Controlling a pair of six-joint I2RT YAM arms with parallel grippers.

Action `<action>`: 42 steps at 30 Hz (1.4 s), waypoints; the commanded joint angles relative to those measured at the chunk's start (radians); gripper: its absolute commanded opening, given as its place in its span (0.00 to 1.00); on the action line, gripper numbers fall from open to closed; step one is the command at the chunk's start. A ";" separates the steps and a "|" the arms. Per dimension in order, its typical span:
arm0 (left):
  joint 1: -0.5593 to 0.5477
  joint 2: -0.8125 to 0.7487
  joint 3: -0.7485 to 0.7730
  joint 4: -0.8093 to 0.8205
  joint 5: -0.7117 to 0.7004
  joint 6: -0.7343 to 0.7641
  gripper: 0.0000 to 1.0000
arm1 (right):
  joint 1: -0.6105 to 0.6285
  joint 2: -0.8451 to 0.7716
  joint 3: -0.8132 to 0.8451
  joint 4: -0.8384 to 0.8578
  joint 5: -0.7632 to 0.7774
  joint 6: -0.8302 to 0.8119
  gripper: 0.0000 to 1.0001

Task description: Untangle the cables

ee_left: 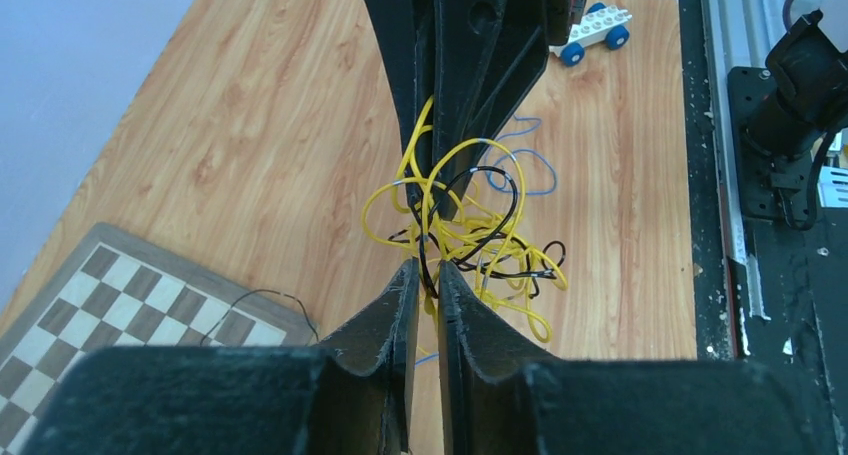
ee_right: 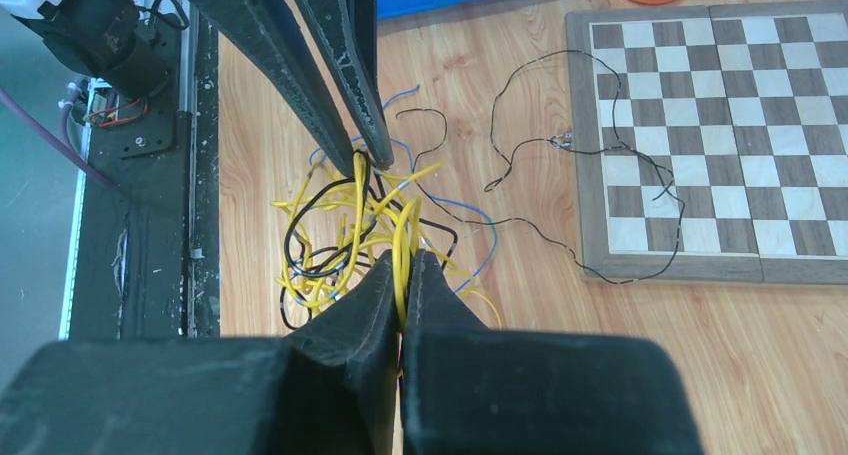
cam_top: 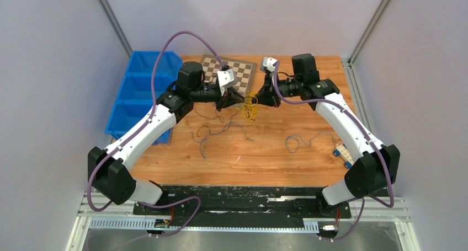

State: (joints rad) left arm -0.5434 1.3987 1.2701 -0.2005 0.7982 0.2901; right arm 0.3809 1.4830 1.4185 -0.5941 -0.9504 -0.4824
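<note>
The cables form a wad (cam_top: 250,106) of yellow and black wires hanging above the table between both grippers. My right gripper (cam_top: 258,99) comes in from the right and is shut on a yellow loop of the wad (ee_right: 340,235); its jaws (ee_right: 403,260) pinch that loop. My left gripper (cam_top: 241,99) faces it from the left. Its jaws (ee_left: 427,270) stand a narrow gap apart, with one black wire of the wad (ee_left: 470,230) running loosely through the gap. The fingertips of the two grippers nearly touch.
Loose dark wires (cam_top: 221,127) and a blue wire (cam_top: 298,140) lie on the wooden table. One black wire (ee_right: 600,175) trails over the chessboard (cam_top: 232,69). Blue bins (cam_top: 135,91) stand at the left, and a wheeled toy block (cam_top: 343,154) lies by the right arm.
</note>
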 commanded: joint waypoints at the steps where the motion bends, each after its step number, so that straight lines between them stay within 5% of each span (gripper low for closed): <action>1: -0.002 -0.008 0.028 0.017 -0.005 -0.020 0.16 | 0.008 -0.030 0.009 0.000 -0.006 -0.029 0.00; 2: -0.001 -0.011 0.025 0.023 -0.006 -0.026 0.05 | 0.008 -0.030 0.005 0.001 0.003 -0.032 0.00; 4: 0.000 -0.020 0.023 0.030 -0.011 -0.044 0.00 | 0.007 -0.028 -0.009 0.001 0.027 -0.041 0.00; 24: 0.174 -0.120 0.113 0.190 -0.082 -0.405 0.00 | -0.269 0.170 -0.115 0.003 0.253 -0.083 0.00; 29: 0.240 -0.121 0.138 0.246 -0.080 -0.526 0.00 | -0.364 0.209 -0.119 0.002 0.227 -0.086 0.00; 33: 0.260 -0.103 0.158 0.193 0.013 -0.471 0.00 | -0.409 0.184 -0.107 -0.033 0.083 -0.101 0.00; 34: 0.254 -0.096 0.166 0.162 0.049 -0.412 0.03 | -0.406 0.171 -0.102 -0.044 0.030 -0.103 0.00; 37: 0.219 -0.061 0.185 0.003 0.121 -0.290 0.51 | -0.359 0.124 -0.086 -0.068 -0.079 -0.089 0.00; 42: 0.128 -0.050 0.143 -0.103 0.110 -0.048 0.66 | -0.225 0.031 -0.076 -0.082 -0.108 -0.072 0.00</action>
State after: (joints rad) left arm -0.3607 1.3346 1.4185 -0.1768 0.8654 0.0185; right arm 0.0582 1.6314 1.2911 -0.6678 -0.9310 -0.5507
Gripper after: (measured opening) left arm 0.639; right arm 0.021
